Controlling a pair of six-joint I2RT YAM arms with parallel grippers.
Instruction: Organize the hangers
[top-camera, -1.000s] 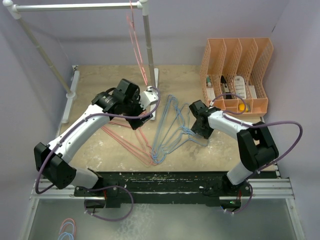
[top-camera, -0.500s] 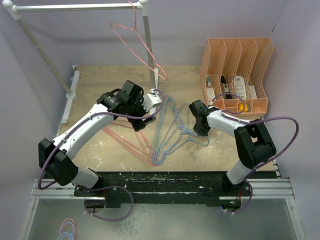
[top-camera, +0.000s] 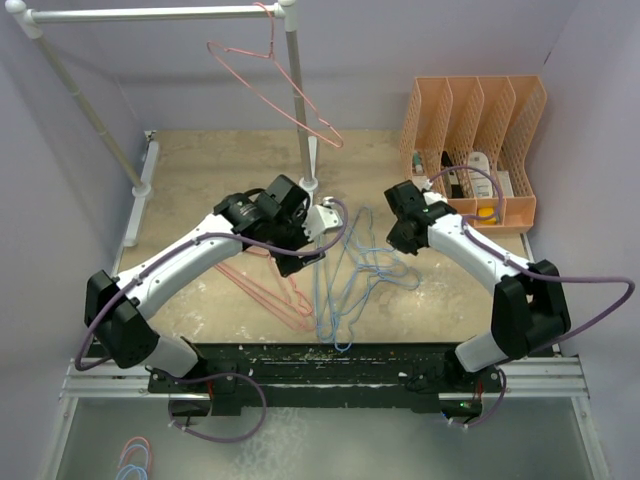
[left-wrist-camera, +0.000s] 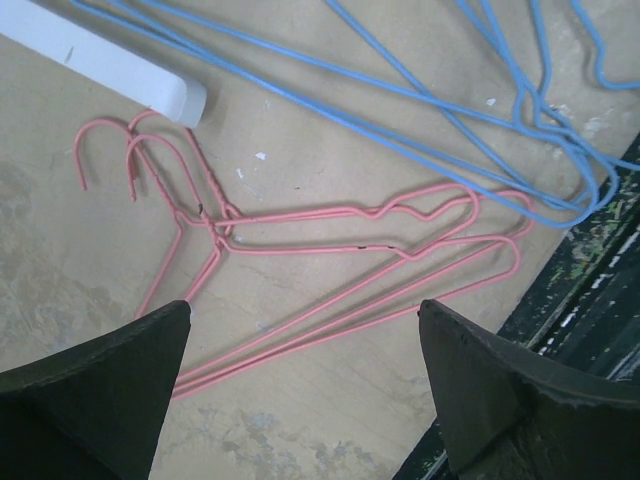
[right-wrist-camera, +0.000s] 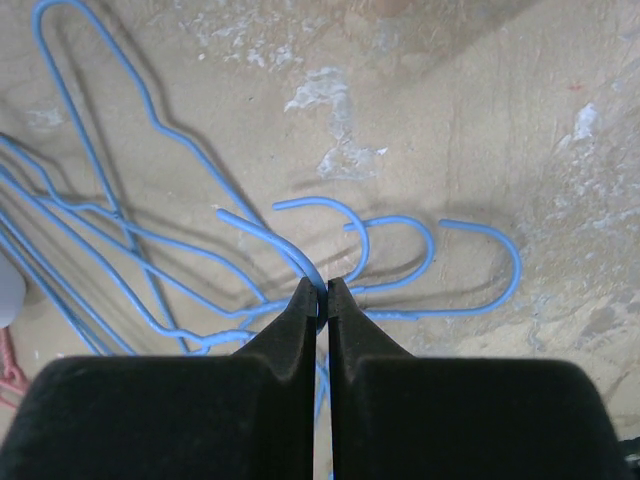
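blue hangers now pinched and lifted by right fingers; left fingers spread wide above pink hangers.

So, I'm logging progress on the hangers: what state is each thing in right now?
left gripper: open, holding nothing.
blue hangers: bunched, one pinched at its neck.
right gripper: shut on that neck.
upper pink hanger: hooked on the rail.
loose pink hangers: lying flat, untouched.

Hangers on the bench, rack behind, holder at right.
One hanger hangs on the rack's rail at the back; the rest lie mid-bench before it; the holder stands back right.
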